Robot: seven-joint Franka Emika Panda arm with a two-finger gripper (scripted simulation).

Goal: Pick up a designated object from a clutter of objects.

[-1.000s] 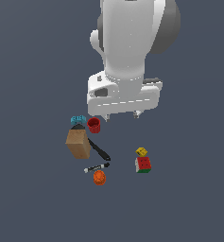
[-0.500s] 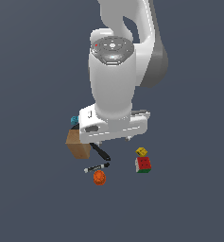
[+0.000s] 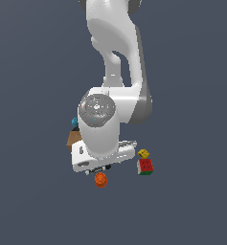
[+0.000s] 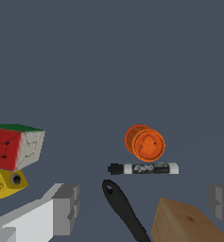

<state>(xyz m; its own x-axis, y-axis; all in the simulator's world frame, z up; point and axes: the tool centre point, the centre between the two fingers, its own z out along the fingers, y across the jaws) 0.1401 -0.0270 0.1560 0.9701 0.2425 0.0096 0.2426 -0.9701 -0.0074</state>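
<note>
The orange ribbed container (image 3: 101, 180) stands upright on the floor, just below the arm's hand in the exterior view. In the wrist view the orange container (image 4: 144, 142) lies beyond the black-white marker (image 4: 143, 168). My gripper (image 4: 142, 205) is open and empty, with grey fingertips (image 4: 66, 208) wide apart over the black tool (image 4: 123, 210) and the tan box (image 4: 189, 222). The gripper is apart from the container. The arm hides the red cup and the black tool in the exterior view.
A colourful cube (image 3: 145, 166) and a yellow die (image 3: 143, 153) lie at the exterior view's right; both show in the wrist view (image 4: 15, 146) (image 4: 5, 183). A teal brick (image 3: 74, 121) and the tan box (image 3: 73, 139) peek out at the exterior view's left.
The arm has swung down and toward the camera, lowering the hand over the clutter. It now hides the red cup and the black tool in the exterior view.
</note>
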